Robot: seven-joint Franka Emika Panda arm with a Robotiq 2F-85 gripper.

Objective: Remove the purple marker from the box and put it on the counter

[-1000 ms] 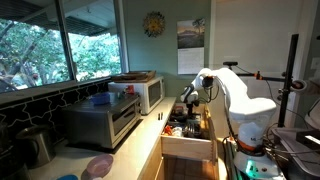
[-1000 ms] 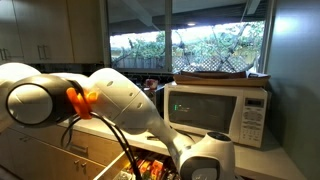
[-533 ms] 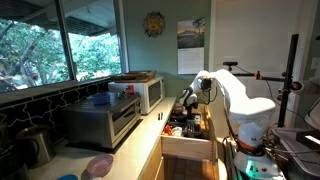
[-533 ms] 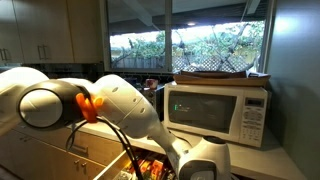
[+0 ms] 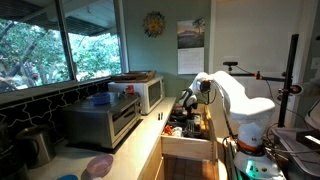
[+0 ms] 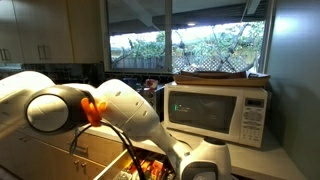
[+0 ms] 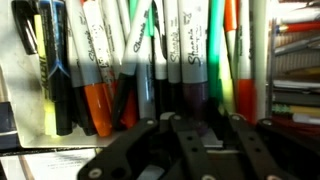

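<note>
The purple marker [image 7: 196,88] lies in a tight row of round, glossy Sharpie markers [image 7: 120,60] inside the box [image 5: 188,148], a pale wooden drawer with a plain flat front. The gripper [image 7: 197,125] hangs just above this row. Its dark fingers [image 7: 150,140] are blurred, but I can tell that they are apart. The smooth beige bench [image 5: 140,145] runs beside the box.
</note>
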